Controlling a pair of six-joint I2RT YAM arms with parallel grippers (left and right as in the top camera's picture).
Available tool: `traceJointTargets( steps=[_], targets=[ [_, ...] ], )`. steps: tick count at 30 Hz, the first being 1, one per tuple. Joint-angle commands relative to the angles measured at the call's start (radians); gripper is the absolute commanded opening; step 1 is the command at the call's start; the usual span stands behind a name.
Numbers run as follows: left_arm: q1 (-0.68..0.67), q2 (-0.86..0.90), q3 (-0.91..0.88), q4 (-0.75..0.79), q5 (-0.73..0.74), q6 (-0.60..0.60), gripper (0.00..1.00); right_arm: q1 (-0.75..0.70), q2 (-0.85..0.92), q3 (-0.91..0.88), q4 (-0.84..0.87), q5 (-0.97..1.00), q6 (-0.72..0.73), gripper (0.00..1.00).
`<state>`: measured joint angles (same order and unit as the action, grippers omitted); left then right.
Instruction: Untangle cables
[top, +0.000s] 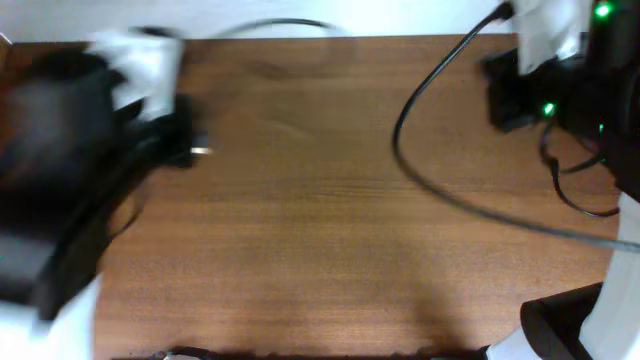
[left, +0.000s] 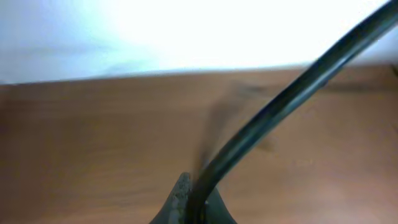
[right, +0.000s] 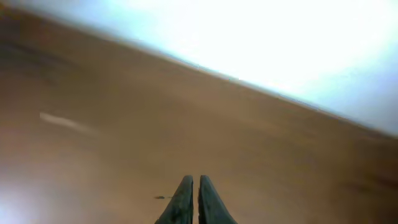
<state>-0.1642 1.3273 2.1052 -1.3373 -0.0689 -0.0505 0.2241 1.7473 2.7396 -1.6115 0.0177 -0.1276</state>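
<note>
My left gripper (left: 198, 202) is shut on a black cable (left: 292, 93) that rises from the jaws toward the upper right. In the overhead view the left gripper (top: 188, 145) is blurred at the table's left, with a small silver plug tip (top: 203, 151) sticking out beside it. A thin black cable (top: 290, 22) arcs along the far edge. A longer black cable (top: 420, 170) curves from the top right down across the table to the right edge. Thin black loops (top: 575, 185) lie below the right arm. My right gripper (right: 196, 186) is shut and empty above bare wood, at the far right in the overhead view (top: 497, 95).
The brown wooden table (top: 320, 250) fills the view, with a white wall or surface behind its far edge (top: 380, 15). The left arm's body (top: 60, 190) covers the left side. A black and white base (top: 560, 320) stands at the front right corner.
</note>
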Motion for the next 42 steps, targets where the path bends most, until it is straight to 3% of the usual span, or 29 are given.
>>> traceJointTargets(
  steps=[1,2,3,5,6,8,10,12,13,15,19,22,25,27,28,29,30,31,33,36,40,42],
  targets=[
    [0.04,-0.062,0.015,-0.04,-0.079,-0.01,0.0,-0.139,-0.005,0.011,0.158,0.514,-0.032,0.04],
    [0.045,-0.049,0.014,-0.061,-0.073,-0.009,0.0,-0.203,-0.005,0.011,0.165,0.412,-0.04,0.04],
    [0.045,-0.031,0.014,-0.066,-0.019,0.0,0.0,-0.21,-0.011,0.011,0.129,0.167,-0.04,0.04],
    [0.045,0.004,0.014,-0.038,0.118,0.025,0.0,-0.136,-0.008,0.011,0.046,-0.24,-0.04,0.04],
    [0.045,0.029,0.014,-0.02,0.171,0.029,0.0,-0.047,-0.002,0.01,-0.011,-0.357,-0.04,0.33],
    [0.045,0.047,0.014,-0.003,0.243,0.065,0.0,0.069,0.024,0.009,-0.067,-0.365,-0.04,0.59],
    [0.045,0.048,0.014,0.005,0.246,0.066,0.0,0.182,0.085,-0.001,-0.08,-0.362,-0.089,0.6],
    [0.045,0.047,0.014,0.001,0.246,0.066,0.0,0.246,0.154,-0.001,-0.072,-0.351,-0.255,0.63],
    [0.045,0.047,0.014,0.0,0.247,0.067,0.0,0.277,0.2,-0.001,-0.061,-0.329,-0.405,0.64],
    [0.045,0.047,0.014,0.001,0.249,0.067,0.0,0.301,0.283,-0.001,0.027,-0.32,-0.52,0.65],
    [0.045,0.047,0.014,-0.003,0.249,0.067,0.0,0.324,0.33,-0.001,0.196,-0.321,-0.524,0.69],
    [0.045,0.047,0.014,-0.004,0.249,0.067,0.0,0.359,0.33,-0.001,0.362,-0.41,-0.517,0.8],
    [0.045,0.053,0.014,0.0,0.248,0.082,0.0,0.412,0.329,-0.001,0.514,-0.538,-0.283,0.84],
    [0.045,0.064,0.014,0.0,0.248,0.082,0.0,0.426,0.33,-0.001,0.525,-0.528,-0.283,0.8],
    [0.045,0.07,0.014,0.0,0.248,0.082,0.0,0.423,0.351,-0.002,0.507,-0.452,-0.283,0.7],
    [0.045,0.069,0.014,-0.001,0.248,0.082,0.0,0.421,0.364,-0.003,0.491,-0.405,-0.283,0.51],
    [0.045,0.068,0.014,-0.003,0.248,0.083,0.0,0.416,0.401,-0.004,0.455,-0.325,-0.283,0.04],
    [0.045,0.067,0.014,-0.003,0.247,0.09,0.0,0.41,0.433,-0.008,0.433,-0.258,-0.283,0.04],
    [0.045,0.064,0.014,-0.008,0.245,0.093,0.0,0.368,0.482,-0.008,0.402,0.071,-0.282,0.04],
    [0.045,0.04,0.014,-0.011,0.211,0.101,0.0,0.198,0.423,0.036,0.447,0.37,-0.237,0.04],
    [0.045,-0.005,0.014,-0.019,0.127,0.1,0.0,-0.173,0.274,0.167,0.474,0.393,-0.212,0.04],
    [0.045,-0.018,0.014,-0.044,0.071,0.095,0.0,-0.366,0.18,0.167,0.494,0.197,-0.169,0.04]
  ],
)
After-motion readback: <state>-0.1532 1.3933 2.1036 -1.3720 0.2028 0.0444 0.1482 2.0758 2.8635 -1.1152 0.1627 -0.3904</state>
